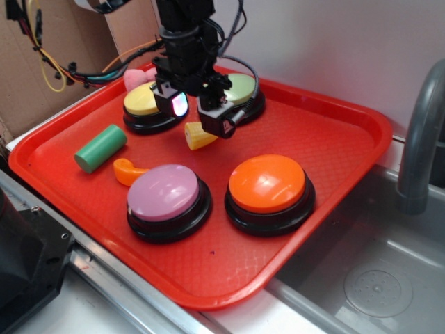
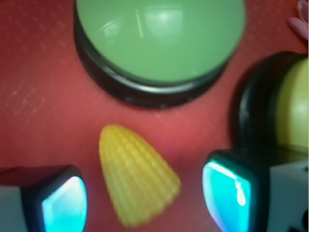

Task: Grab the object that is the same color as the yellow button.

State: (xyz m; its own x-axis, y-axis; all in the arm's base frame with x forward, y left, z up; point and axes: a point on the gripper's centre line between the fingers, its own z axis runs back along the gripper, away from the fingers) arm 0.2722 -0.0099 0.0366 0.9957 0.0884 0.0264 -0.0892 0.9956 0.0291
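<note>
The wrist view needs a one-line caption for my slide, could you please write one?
Open gripper straddling the yellow corn on the red tray, green button just ahead.

Your gripper (image 1: 198, 115) is black, blocky plastic with black cables looping down the arm; its fingers (image 2: 63, 203) carry rounded square pads that glow cyan, framed in black.

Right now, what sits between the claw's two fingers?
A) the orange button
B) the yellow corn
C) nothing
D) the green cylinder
B: the wrist view shows the corn lying on the tray between the open gripper's fingers, not yet squeezed.
</note>
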